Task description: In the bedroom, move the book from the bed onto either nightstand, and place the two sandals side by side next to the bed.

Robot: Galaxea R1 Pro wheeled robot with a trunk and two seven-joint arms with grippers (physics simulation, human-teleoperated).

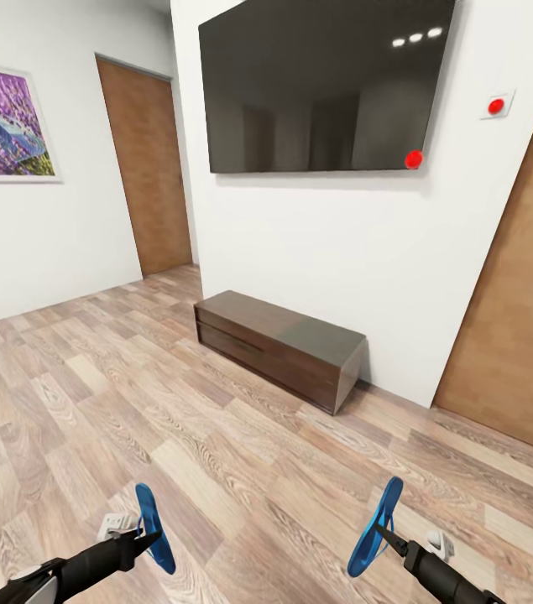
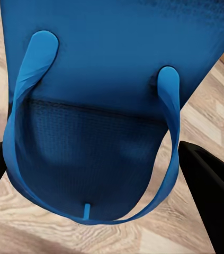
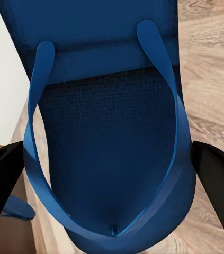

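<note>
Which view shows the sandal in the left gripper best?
The left wrist view: the left sandal shows close up, sole and Y-strap clear between the dark fingers. The head view shows it small and edge-on at the left gripper.
</note>
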